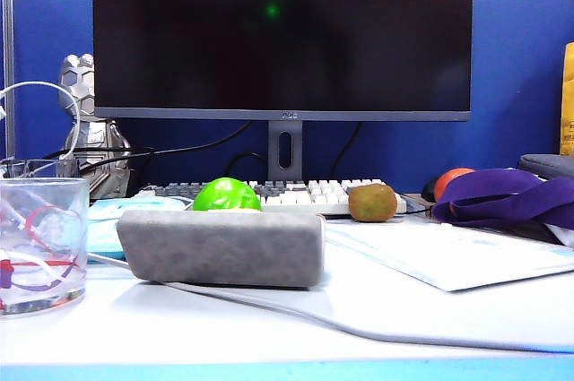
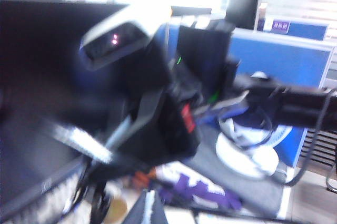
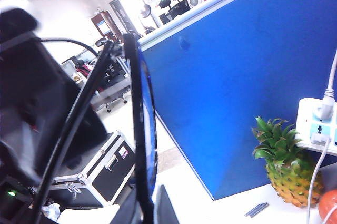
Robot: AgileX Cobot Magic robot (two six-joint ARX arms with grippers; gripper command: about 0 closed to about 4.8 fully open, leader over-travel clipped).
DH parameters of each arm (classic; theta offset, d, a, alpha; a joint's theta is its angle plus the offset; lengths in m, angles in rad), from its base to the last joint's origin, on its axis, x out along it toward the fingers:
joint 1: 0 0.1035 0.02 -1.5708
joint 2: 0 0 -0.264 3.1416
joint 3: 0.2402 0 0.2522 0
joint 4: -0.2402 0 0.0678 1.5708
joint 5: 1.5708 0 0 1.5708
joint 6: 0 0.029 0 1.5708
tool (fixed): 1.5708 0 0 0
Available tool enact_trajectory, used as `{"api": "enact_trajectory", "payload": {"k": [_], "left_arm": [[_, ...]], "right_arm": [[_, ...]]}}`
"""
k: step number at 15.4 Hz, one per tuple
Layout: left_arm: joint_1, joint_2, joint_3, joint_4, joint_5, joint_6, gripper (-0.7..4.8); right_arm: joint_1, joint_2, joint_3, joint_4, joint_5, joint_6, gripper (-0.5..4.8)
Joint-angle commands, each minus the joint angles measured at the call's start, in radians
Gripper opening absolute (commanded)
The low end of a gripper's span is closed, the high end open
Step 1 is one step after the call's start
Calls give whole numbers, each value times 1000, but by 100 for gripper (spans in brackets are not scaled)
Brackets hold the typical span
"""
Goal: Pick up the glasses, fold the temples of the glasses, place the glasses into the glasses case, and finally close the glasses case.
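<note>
The glasses case, a grey felt oblong, lies shut on the white table at front left in the exterior view, where no arm shows. The right wrist view looks out over the blue partition. My right gripper is shut on the glasses, whose black rim stands edge-on between its fingers. One of the temples slants away from the rim, unfolded. The left wrist view is blurred. My left gripper shows there as a dark wedge with its fingers together and nothing seen in them. The right arm's dark hand fills the middle of that view.
A monitor and keyboard stand behind the case, with a green ball and a kiwi. A clear cup is at front left, purple cloth and papers at right. A cable crosses the front.
</note>
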Motion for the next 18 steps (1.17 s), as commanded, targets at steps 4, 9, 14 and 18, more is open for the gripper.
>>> {"api": "enact_trajectory", "payload": {"k": [4, 9, 14, 18], "left_arm": [[0, -3, 3, 66, 40, -45, -5], [0, 15, 2, 60, 39, -45, -5], [0, 39, 2, 51, 13, -38, -5], [0, 33, 2, 56, 9, -25, -5]], "right_arm": [[64, -4, 3, 18, 27, 0, -1], [97, -5, 3, 22, 0, 1, -1], [110, -7, 4, 41, -37, 11, -1], [79, -9, 3, 72, -18, 11, -1]]}}
